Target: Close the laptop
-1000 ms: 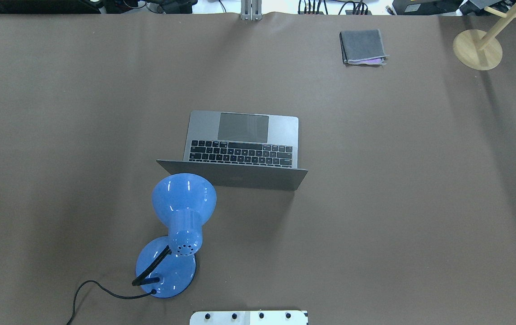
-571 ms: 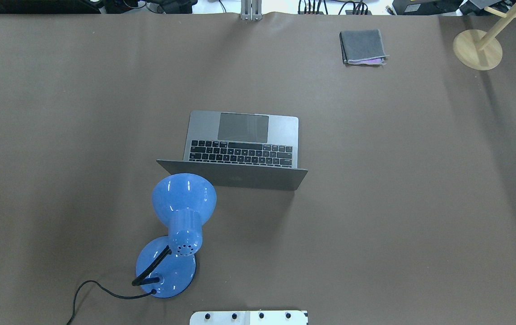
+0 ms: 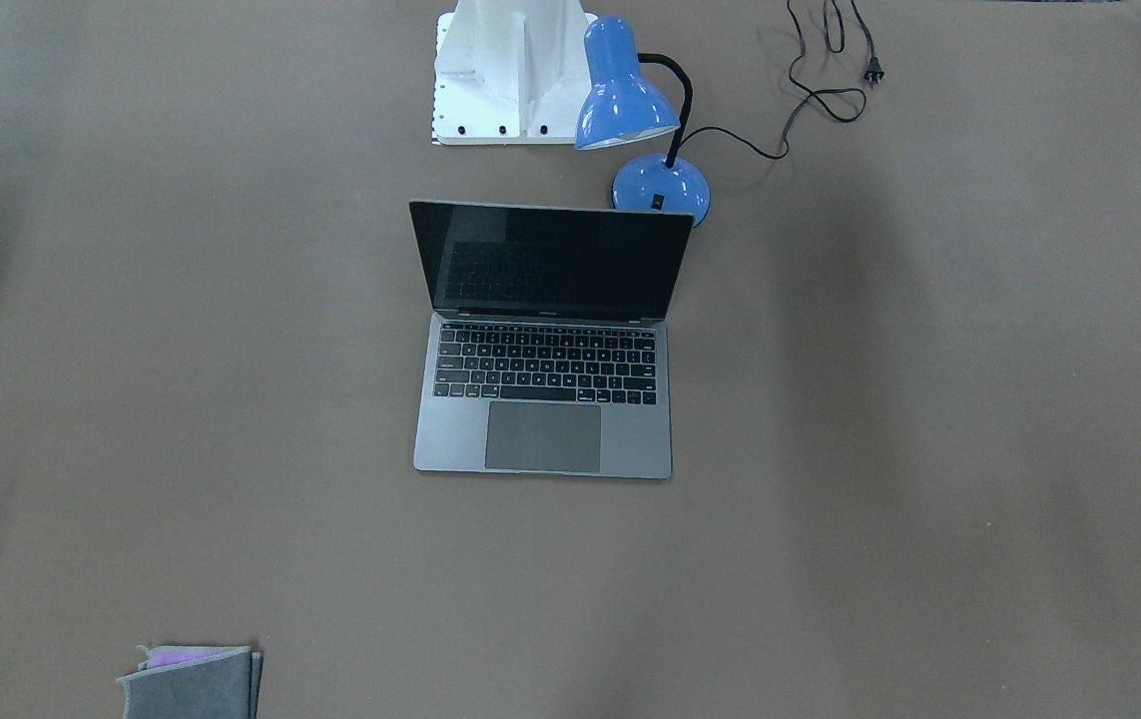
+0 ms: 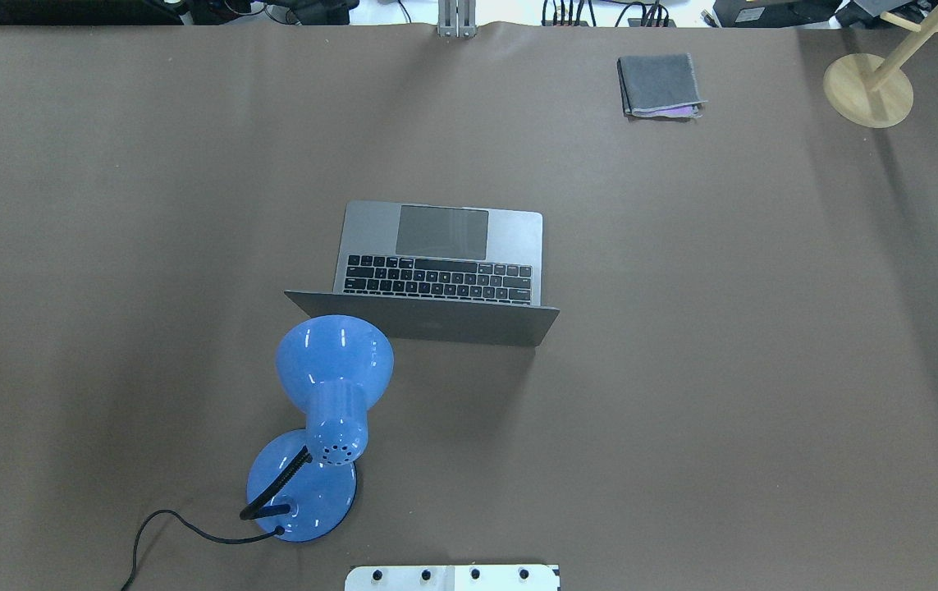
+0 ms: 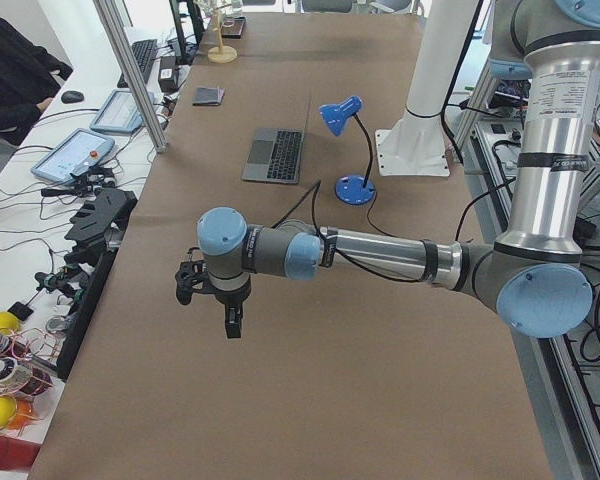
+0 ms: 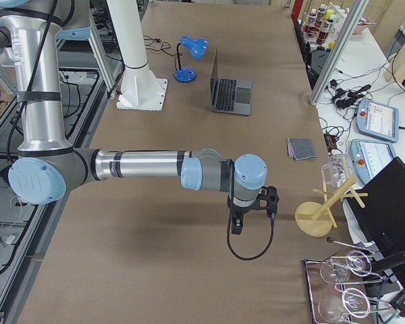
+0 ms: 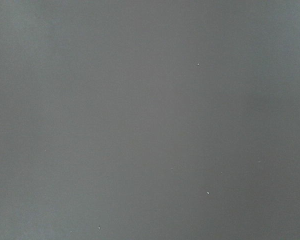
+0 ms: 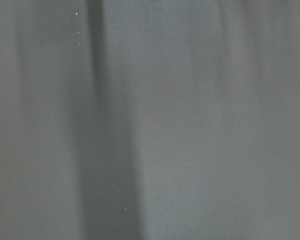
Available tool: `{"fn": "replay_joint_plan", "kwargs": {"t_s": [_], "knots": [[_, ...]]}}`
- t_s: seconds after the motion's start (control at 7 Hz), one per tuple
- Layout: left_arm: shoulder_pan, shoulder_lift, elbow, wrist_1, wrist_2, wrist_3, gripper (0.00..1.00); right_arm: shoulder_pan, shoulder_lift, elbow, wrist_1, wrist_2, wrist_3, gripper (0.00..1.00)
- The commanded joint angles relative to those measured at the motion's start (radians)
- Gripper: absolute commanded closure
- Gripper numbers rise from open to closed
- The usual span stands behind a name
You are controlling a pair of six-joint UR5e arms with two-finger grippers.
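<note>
lying open on brown table (image 4: 682,369), laptop (image 4: 444,246) by blue lamp (image 4: 334,357), left pincer (image 5: 212,292), right pincer (image 6: 251,208), grip states unclear

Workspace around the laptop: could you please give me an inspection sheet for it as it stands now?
Surface: brown table cover, faintly creased.
Job's things: laptop open, lid upright, screen dark, nothing touching it.
Clutter: blue desk lamp by the lid's corner on the robot's left; folded grey cloth; wooden stand.
Grippers: left pincer and right pincer hang over the table's ends, far from the laptop; open or shut, cannot tell.
Cables: lamp cord lies loose, plug unplugged.
Surroundings: control tablet on the operators' bench.
</note>
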Motion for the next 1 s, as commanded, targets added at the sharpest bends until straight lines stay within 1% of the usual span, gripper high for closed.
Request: {"fn": "replay_joint_plan", "kwargs": {"t_s": [0.0,0.43,0.57,0.71,0.86], "knots": [[0.001,-0.001,-0.001,0.000,0.001,0.000,0.02,0.000,0.000,0.000,0.000,0.000,0.000,0.00],[0.001,-0.003,-0.004,0.000,0.001,0.000,0.02,0.000,0.006,0.002,0.000,0.002,0.005,0.00],[0.005,-0.014,-0.033,0.002,0.000,0.000,0.02,-0.003,0.017,0.002,0.000,0.005,0.008,0.00],[0.061,-0.032,-0.091,-0.012,0.009,0.006,0.02,-0.008,0.032,0.002,-0.001,0.010,0.014,0.00],[0.095,-0.059,-0.096,-0.032,0.016,-0.045,0.02,-0.024,0.064,0.000,-0.005,0.031,0.021,0.00]]}}
